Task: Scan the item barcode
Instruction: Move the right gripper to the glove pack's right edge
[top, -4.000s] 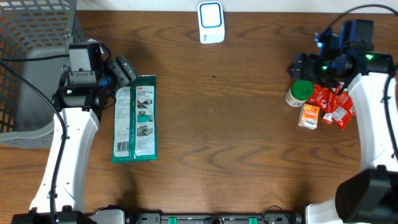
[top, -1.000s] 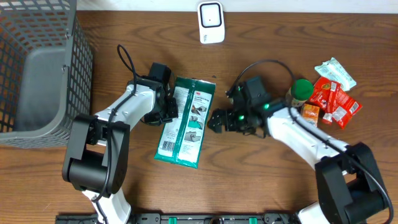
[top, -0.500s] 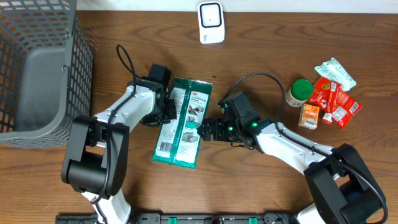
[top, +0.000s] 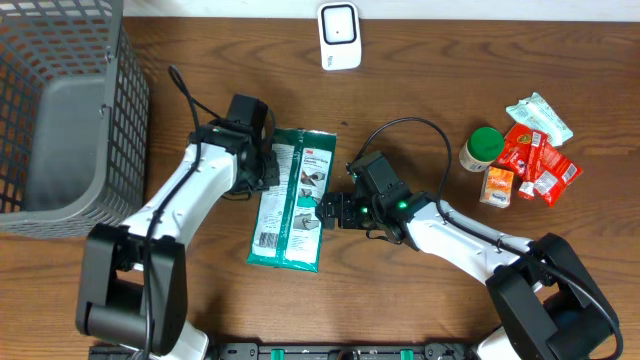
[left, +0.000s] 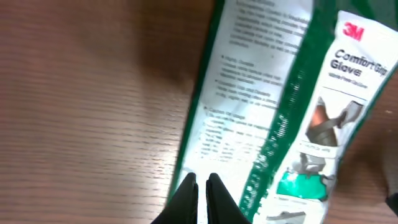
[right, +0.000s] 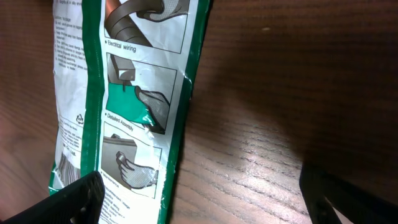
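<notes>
We look down on a dark wooden table (top: 400, 300), and the two claws meet over one thing at its middle. The glove packet (top: 290, 215), green and white, lies flat between them with its printed side up. The left claw (top: 267, 172) has its fingers drawn together above the packet's left edge (left: 280, 93). In the left wrist view the tips of the left claw (left: 200, 185) sit over that green border, and they are shut above it, not pinching it. The right claw (top: 322, 211) stands spread wide at the packet's right edge (right: 118, 93). One finger of the right claw (right: 202, 180) is over the packet, the other is over bare wood, and it holds nothing. Beyond both claws, at the table's far edge, stands the white scanner (top: 339, 35). A wire basket (top: 130, 110) is off to the left claw's outer side. A green-capped bottle (top: 484, 145) and red sachets (top: 535, 160) lie well behind the right claw.
</notes>
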